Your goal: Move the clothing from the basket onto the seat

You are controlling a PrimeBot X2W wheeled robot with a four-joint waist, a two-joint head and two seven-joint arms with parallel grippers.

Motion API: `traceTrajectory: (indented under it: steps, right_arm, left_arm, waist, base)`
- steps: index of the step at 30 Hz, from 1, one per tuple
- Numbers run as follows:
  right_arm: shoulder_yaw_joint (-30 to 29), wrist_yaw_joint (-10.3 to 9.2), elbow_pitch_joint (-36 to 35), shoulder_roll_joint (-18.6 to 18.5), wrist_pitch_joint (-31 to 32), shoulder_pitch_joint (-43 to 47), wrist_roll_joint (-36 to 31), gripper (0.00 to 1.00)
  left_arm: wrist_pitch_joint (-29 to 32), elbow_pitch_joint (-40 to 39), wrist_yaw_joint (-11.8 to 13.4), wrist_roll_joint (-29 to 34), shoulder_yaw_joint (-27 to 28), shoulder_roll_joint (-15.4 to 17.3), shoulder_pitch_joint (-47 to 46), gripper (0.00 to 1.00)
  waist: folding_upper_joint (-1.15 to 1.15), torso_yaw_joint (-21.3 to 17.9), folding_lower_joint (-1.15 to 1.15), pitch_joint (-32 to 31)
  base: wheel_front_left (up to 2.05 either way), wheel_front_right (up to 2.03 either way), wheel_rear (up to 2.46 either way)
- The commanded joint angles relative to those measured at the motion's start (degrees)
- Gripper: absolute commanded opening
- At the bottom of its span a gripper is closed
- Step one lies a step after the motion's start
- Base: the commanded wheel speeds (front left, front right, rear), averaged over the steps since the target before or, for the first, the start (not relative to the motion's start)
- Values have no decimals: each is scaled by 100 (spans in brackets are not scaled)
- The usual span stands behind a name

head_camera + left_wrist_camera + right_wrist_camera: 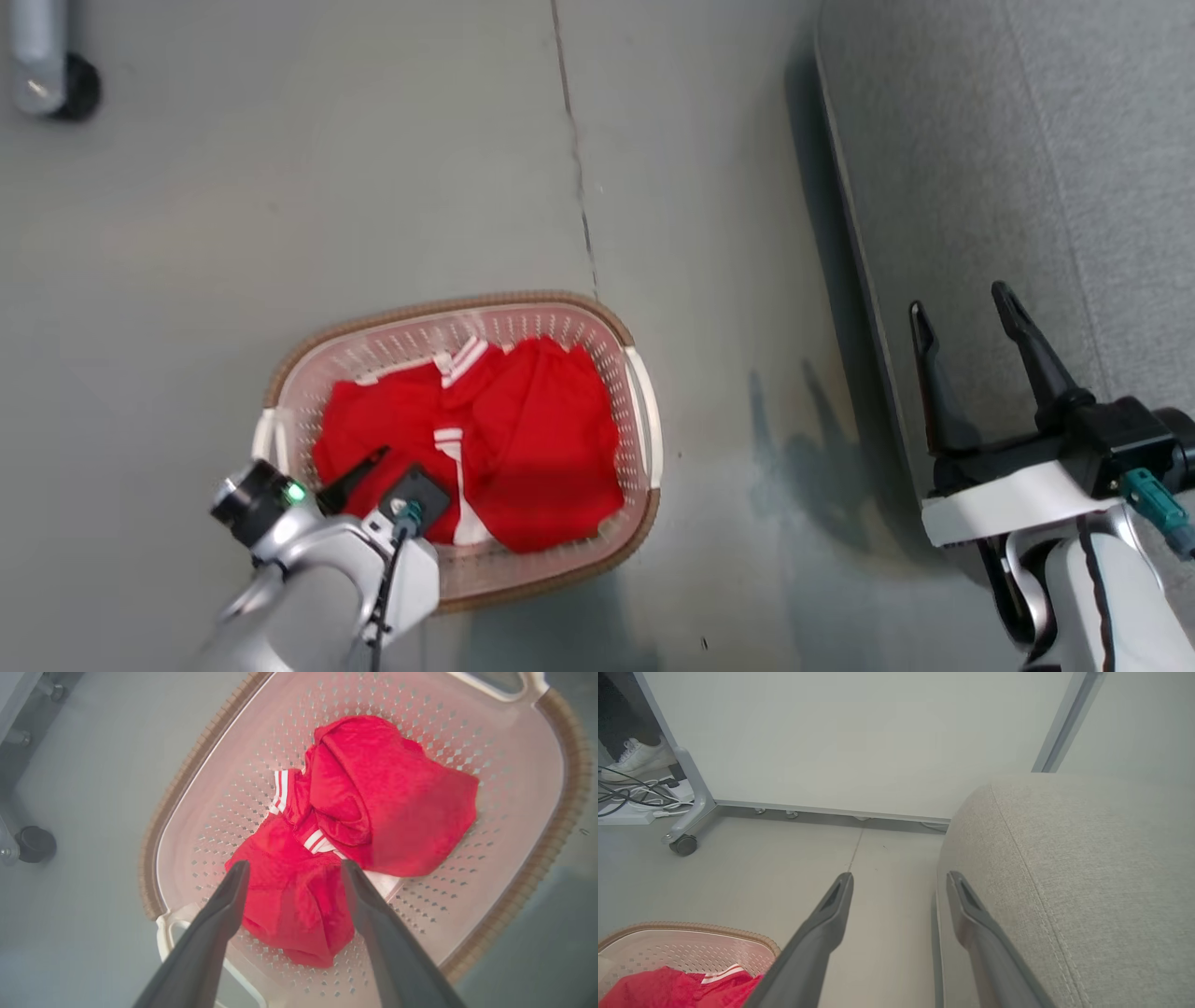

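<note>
Clothing (523,439) lies bunched in the basket (467,302) on the floor (280,187) at left, my left gripper (292,867) over it, fingers spread apart. My right gripper (962,303), also spread and empty, hangs at the seat (1027,140) edge, right.

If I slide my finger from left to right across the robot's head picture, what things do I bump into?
Black wheel → basket with the red clothing inside → grey seat.

prob test lab w/ wheeled partition (831,742), loose cables (626,794), sofa seat (1087,882), bare floor (761,882)
</note>
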Motion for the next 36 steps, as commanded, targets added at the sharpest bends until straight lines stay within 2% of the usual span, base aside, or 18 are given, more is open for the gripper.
traceTrajectory:
  steps: [1, 4, 6, 9, 15, 22, 28, 31, 36]
  right_arm:
    - [-14, 11, -7, 2, -28, -119, 19, 100]
    - [-97, 11, -28, 59, -28, -301, 339, 100]
    - [16, 10, -119, 78, -28, -456, 396, 100]
    - [214, 9, -150, 82, -28, -587, 240, 100]
    - [322, 9, -94, 79, -28, -737, 437, 100]
    - [664, 9, -43, 76, -28, -943, 889, 100]
    - [823, 9, -96, 79, -28, -1068, 1014, 100]
    - [895, 9, -113, 78, -28, -1180, 1125, 100]
    - [911, 9, -79, 77, -28, -1162, 1171, 100]
  left_arm:
    - [25, 69, -23, 39, -21, 106, -169, 100]
    - [190, 276, -50, 197, -180, 203, -550, 100]
    - [422, 390, -98, 457, -454, 389, -838, 100]
    - [519, 438, -170, 567, -592, 478, -1055, 100]
    - [944, 492, -494, 761, -881, 686, -1287, 100]
    - [1704, 507, -285, 747, -912, 888, -1621, 100]
    - [2026, 511, -407, 748, -965, 1028, -1886, 100]
    - [2168, 515, -457, 837, -1083, 1200, -2122, 100]
    - [2303, 522, -536, 806, -1152, 1329, -2182, 100]
  waist:
    - [0, -240, 0, 597]
    - [0, -363, 0, 907]
    - [0, -494, 0, 1164]
    - [0, -591, 0, 1378]
    - [0, -718, 0, 1650]
    - [0, -852, 0, 2048]
    - [0, -967, 0, 2362]
    - [0, -1052, 0, 2626]
    - [0, -1101, 0, 2718]
  base:
    - [0, 0, 0]
    - [0, 0, 0]
    - [0, 0, 0]
    - [0, 0, 0]
    - [0, 0, 0]
    - [0, 0, 0]
    - [0, 0, 0]
    - [0, 0, 0]
    - [0, 0, 0]
